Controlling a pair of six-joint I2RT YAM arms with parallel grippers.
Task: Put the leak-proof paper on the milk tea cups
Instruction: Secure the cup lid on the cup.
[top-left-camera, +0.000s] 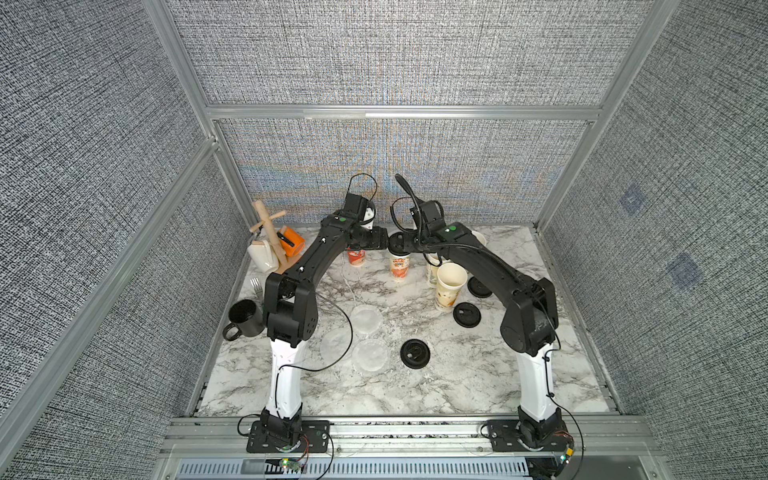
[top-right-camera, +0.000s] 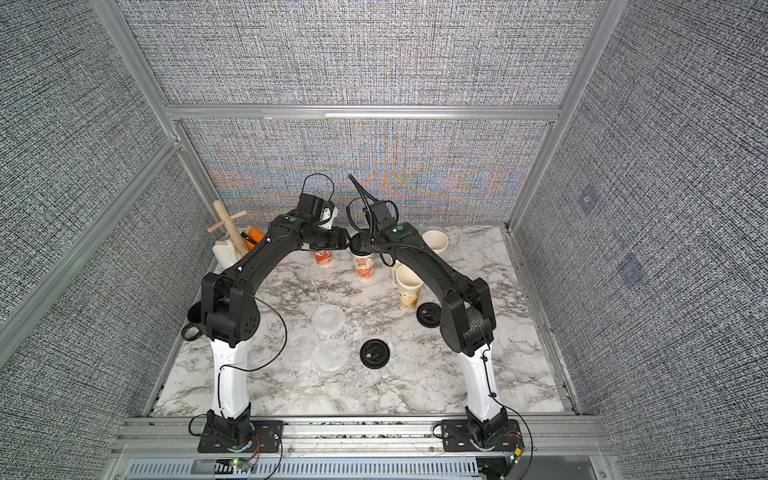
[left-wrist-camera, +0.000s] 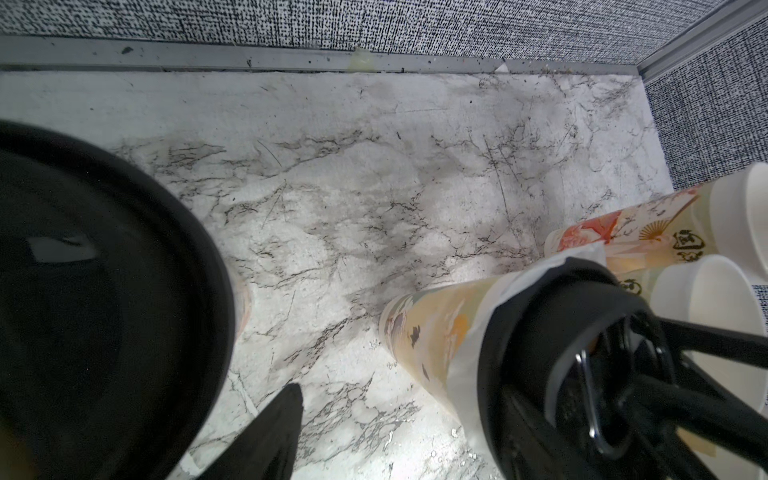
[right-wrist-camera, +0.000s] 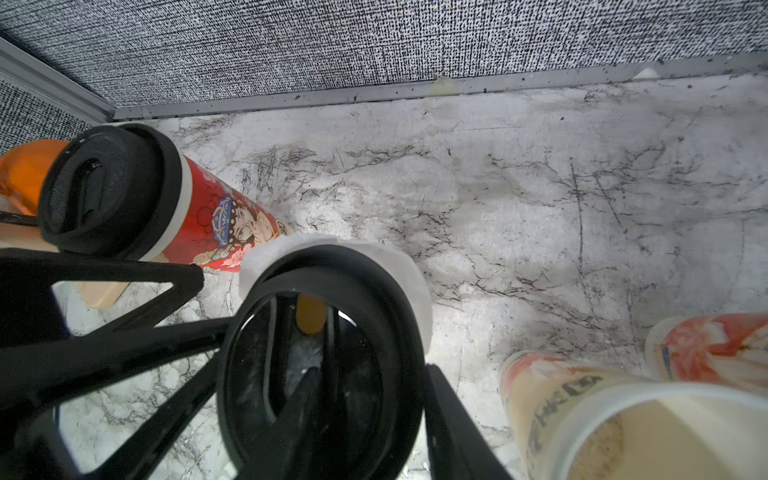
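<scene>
The right fingers (right-wrist-camera: 446, 415) are at one side of the rim, one over the top and one outside, of a black lid (right-wrist-camera: 365, 291) that sits on the mouth of the middle cup (top-left-camera: 400, 270). One leak-proof paper (right-wrist-camera: 417, 299) is pinned under that lid, its whitish edge sticking out round the rim and hanging down the cup wall. Just at 9 o'clock of this cup in both top views, the left fingers (left-wrist-camera: 274, 432) stand spread between it and a red cup (right-wrist-camera: 216, 216) that bears a second lid (right-wrist-camera: 104, 187). Of the two fingers that show in the left wrist view, the left one is clear of that lid's rim, with bare table (left-wrist-camera: 374, 187) between them, and the right one is at the middle cup's lid. At 3 to 4 o'clock of the middle cup, two open cups (top-left-camera: 451, 286) stand close together with mouths uncovered. A fifth cup (top-right-camera: 435, 242) stands open at 2 o'clock, near the back wall. Three more papers (top-left-camera: 370, 356) lie flat on the table at 6 to 7 o'clock of the fingers, close together and well apart from every cup. Three loose lids (top-left-camera: 414, 353) lie between 4 and 6 o'clock. A black mug (top-left-camera: 245, 318) sits at 8 o'clock by the left arm. A wooden rack (top-left-camera: 266, 230) with an orange mug and a white mug stands at 9 o'clock, at the table's edge.
</scene>
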